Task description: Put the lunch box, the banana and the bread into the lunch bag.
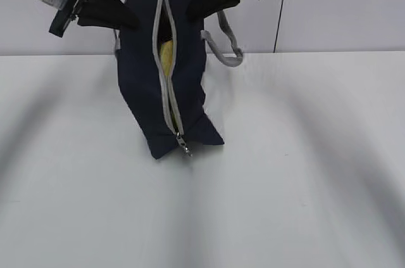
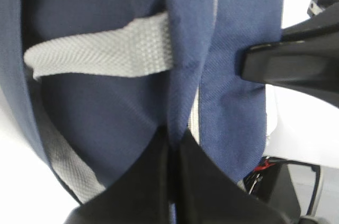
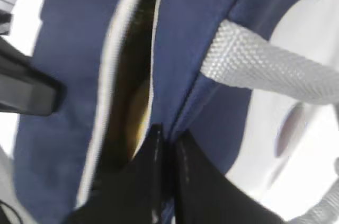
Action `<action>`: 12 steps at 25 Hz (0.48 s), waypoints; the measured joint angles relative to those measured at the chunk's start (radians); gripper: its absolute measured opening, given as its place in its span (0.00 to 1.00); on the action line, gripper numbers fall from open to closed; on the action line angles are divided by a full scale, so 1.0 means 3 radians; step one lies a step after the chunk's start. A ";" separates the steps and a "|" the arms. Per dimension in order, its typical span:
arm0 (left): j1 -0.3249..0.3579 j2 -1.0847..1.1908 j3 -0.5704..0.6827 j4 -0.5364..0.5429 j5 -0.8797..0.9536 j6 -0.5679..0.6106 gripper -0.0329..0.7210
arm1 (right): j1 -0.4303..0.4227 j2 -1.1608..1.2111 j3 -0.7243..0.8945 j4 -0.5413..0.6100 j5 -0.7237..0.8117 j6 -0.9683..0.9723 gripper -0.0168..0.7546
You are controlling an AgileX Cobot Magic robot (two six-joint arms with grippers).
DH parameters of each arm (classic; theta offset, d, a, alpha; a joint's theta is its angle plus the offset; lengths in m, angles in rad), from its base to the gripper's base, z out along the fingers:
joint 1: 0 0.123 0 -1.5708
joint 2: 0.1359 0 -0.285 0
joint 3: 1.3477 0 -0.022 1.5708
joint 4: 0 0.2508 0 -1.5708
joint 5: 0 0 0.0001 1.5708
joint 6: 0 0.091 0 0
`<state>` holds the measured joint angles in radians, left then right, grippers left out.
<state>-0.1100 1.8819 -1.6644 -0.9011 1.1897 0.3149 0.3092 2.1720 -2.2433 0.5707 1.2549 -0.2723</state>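
Lunch bag (image 1: pixel 147 84) hangs lifted off the table (image 1: pixel 304 166), left gripper (image 2: pixel 172 150) and right gripper (image 3: pixel 167 142) each pinching fabric beside its gaping zipper (image 1: pixel 166 90), keeping something yellow (image 1: pixel 167 59) inside.

Filling most of our frame is the boxy navy-blue fabric lunch bag (image 2: pixel 233 91). Our left gripper (image 2: pixel 174 152), at bottom centre, pinches a fold of its cloth between black fingers (image 2: pixel 143 181). A grey woven strap handle (image 2: pixel 100 49) crosses upper left. The other arm's black gripper finger (image 2: pixel 288 65) presses the bag at right.
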 joint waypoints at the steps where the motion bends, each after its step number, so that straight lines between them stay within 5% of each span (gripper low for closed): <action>1: -0.0005 0.0000 0.0000 -0.0033 -0.0038 0.0000 0.04 | 0.0000 -0.0011 0.0000 -0.0124 0.0008 0.0057 0.02; 12: -0.0024 0.0135 0.0000 -0.0316 -0.0255 0.0015 0.04 | 0.0000 -0.0019 0.0000 -0.0466 0.0042 0.0259 0.02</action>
<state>-0.1171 1.9224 -1.6644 -0.9960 1.1131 0.3195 0.3092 2.1663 -2.2433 0.4308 1.2677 -0.1947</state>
